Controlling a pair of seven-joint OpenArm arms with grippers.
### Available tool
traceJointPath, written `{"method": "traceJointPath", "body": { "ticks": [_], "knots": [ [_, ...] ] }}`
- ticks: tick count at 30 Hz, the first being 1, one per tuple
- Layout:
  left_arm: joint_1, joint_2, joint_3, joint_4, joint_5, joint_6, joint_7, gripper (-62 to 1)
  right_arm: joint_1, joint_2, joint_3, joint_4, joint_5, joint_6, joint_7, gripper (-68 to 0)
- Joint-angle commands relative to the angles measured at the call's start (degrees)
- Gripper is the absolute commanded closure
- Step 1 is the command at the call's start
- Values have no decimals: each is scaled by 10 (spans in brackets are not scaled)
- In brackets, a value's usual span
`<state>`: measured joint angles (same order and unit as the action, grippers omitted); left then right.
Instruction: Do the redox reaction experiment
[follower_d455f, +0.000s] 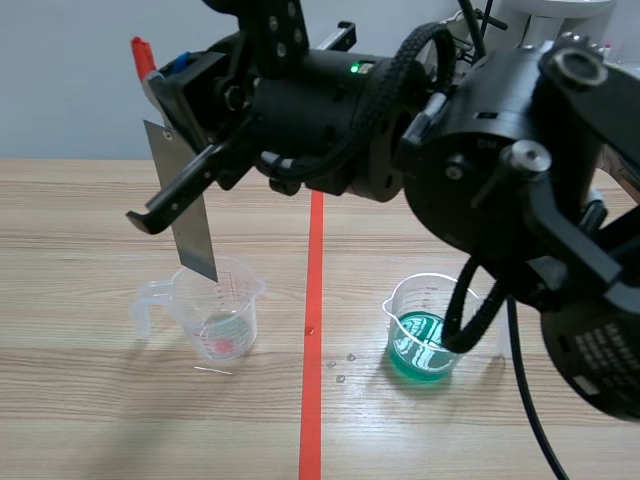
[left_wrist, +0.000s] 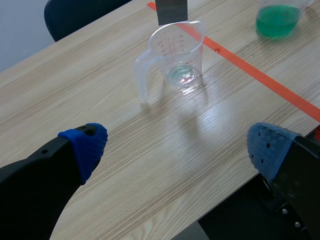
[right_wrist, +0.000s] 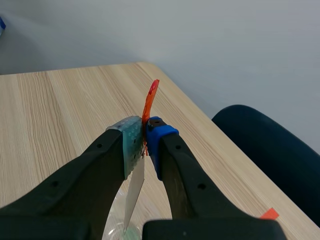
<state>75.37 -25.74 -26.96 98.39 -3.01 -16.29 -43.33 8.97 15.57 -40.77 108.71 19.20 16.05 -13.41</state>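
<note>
Between the right gripper's (right_wrist: 145, 131) pinching fingers hangs a thin grey metal strip (follower_d455f: 192, 236), red-tipped above, its lower end at the clear cup's (follower_d455f: 216, 312) mouth; left gripper (left_wrist: 176, 146) spread wide.

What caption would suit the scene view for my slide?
The right arm's fingers hold a grey metal strip over the clear measuring cup; a cup of green liquid stands apart.

The metal strip (left_wrist: 171, 11) is cut off in the left wrist view — only its lower end shows. The right gripper (right_wrist: 145, 143) hides most of the clear cup (right_wrist: 114, 231) in the right wrist view.
</note>
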Motion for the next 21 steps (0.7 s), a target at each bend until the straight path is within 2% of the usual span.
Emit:
{"method": "traceJointPath", "body": {
  "ticks": [1,10,21],
  "knots": [
    [1,1,0,10,-5,2,-8,-595,4,14,13,16,13,-2,14,-18],
    [1,1,0,10,-5,2,-8,-595,-51,72,63,67,21,-2,44,-18],
    [1,1,0,10,-5,1,-9,-595,-147,162,146,133,23,-4,100,-18]
  ]
}}
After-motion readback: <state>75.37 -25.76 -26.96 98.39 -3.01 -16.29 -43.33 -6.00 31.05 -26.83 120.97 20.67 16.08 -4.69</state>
